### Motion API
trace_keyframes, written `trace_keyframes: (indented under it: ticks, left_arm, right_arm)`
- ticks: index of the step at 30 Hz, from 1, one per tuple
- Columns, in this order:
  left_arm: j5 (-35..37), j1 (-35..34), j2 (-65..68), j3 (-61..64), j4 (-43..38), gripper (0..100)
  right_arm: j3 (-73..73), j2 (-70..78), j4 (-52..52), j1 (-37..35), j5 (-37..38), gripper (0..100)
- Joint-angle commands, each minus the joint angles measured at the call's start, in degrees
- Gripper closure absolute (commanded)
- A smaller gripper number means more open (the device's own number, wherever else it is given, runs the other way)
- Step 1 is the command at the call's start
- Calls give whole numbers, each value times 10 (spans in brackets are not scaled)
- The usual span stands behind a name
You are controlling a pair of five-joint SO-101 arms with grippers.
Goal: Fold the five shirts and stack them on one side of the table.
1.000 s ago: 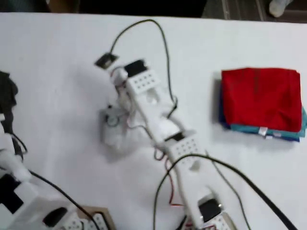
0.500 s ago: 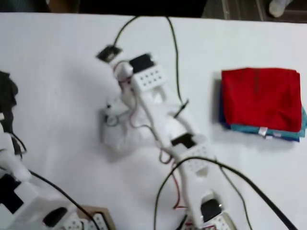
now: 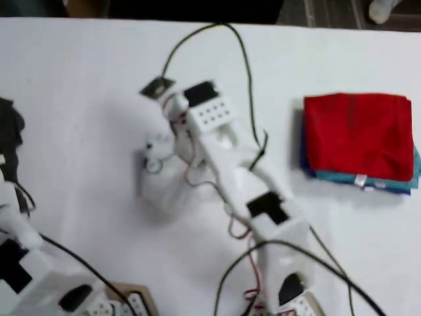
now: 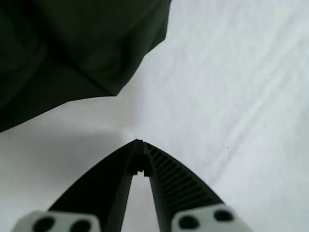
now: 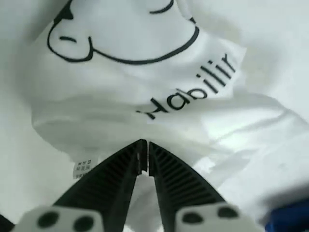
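On the table [image 3: 72,99], centre: white shirt [image 5: 135,82] lies bunched beneath right gripper [image 5: 143,149], jaws closed.
Stack [image 3: 358,135]: folded, red on top, well apart.
Left gripper [image 4: 139,149]: clenched, beside dark shirt [image 4: 72,48].
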Motion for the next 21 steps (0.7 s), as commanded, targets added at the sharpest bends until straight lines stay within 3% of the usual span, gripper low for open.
trace_keyframes:
  ticks: [1,8,14,21]
  left_arm:
    - [-1,1,-26,-1,-5,974]
    - [-2,1,-26,-4,-5,974]
    - [-2,1,-26,-2,-6,974]
    - [-2,1,-26,-5,-6,974]
  right_arm:
    - [77,-87,-7,6,2,978]
    - [229,-169,-65,30,2,978]
    - [264,-278,-73,57,2,978]
    - [265,-262,-244,14,-3,978]
